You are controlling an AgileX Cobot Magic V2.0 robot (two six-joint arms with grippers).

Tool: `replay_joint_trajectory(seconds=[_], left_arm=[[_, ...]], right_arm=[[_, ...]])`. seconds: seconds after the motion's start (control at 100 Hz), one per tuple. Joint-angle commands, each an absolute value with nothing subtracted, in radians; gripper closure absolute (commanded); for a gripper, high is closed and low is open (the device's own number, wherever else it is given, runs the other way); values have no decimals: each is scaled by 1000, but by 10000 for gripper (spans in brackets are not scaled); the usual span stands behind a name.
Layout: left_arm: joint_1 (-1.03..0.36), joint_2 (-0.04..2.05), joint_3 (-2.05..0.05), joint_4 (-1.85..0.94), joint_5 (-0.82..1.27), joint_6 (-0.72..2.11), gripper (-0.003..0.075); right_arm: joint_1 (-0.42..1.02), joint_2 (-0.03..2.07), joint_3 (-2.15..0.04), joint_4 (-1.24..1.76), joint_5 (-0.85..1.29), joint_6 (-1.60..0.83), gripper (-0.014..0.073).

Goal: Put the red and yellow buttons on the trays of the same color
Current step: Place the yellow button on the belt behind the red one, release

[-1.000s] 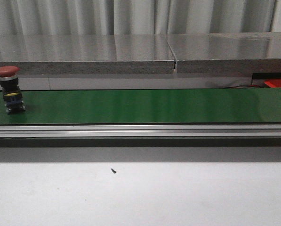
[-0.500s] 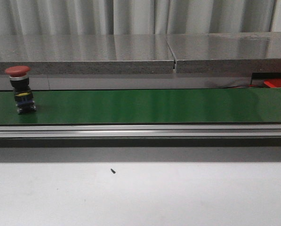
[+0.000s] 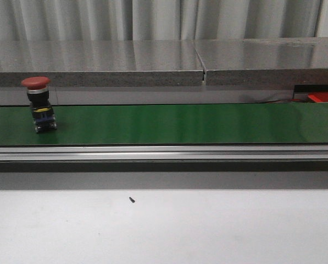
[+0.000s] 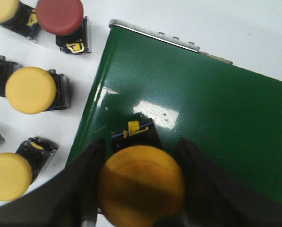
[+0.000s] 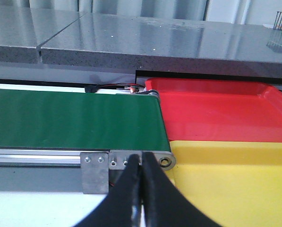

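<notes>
The left gripper (image 4: 141,189) holds a yellow button (image 4: 141,184) tight between its fingers, right above the near end of the green belt (image 4: 216,109). Beside that belt end, more yellow buttons (image 4: 31,90) and a red one (image 4: 59,16) wait on the white table (image 4: 46,127). The right gripper (image 5: 141,184) is pressed shut on nothing, in front of the belt's other end, where the red tray (image 5: 211,113) and yellow tray (image 5: 226,179) sit. A red button (image 3: 38,103) stands upright on the belt.

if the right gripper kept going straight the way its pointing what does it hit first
Probably the metal end bracket of the green belt, just beyond the shut right gripper fingertips, near the yellow tray. Depth is unclear.
</notes>
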State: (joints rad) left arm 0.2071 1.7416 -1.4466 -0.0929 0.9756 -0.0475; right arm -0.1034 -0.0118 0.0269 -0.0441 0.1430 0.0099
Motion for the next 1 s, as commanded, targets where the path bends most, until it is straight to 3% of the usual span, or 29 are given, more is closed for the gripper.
replay_joint_trajectory(seconds=[0.0, 0.11, 0.31, 0.46, 0.56, 0.63, 0.8, 0.99], left_arm=[[199, 1723, -1483, -105, 955, -45, 491], [197, 1739, -1485, -105, 960, -43, 414], [197, 1742, -1496, -110, 962, -41, 142], [166, 1700, -1503, -124, 926, -15, 141], [109, 1635, -1503, -122, 885, -12, 203], [62, 1589, -1503, -122, 881, 0, 309], [-58, 1488, -1478, -113, 881, 22, 733], [-123, 1369, -1384, -86, 881, 30, 739]], right_arm=[[-108, -28, 27, -59, 63, 8, 663], [-108, -28, 27, -59, 63, 8, 663], [-108, -28, 27, -59, 63, 8, 663], [-108, -28, 27, -59, 63, 8, 663], [-108, -28, 27, -59, 63, 8, 663], [-108, -28, 27, -59, 63, 8, 663], [-108, -28, 27, -59, 63, 8, 663], [-108, -28, 27, -59, 63, 8, 663]])
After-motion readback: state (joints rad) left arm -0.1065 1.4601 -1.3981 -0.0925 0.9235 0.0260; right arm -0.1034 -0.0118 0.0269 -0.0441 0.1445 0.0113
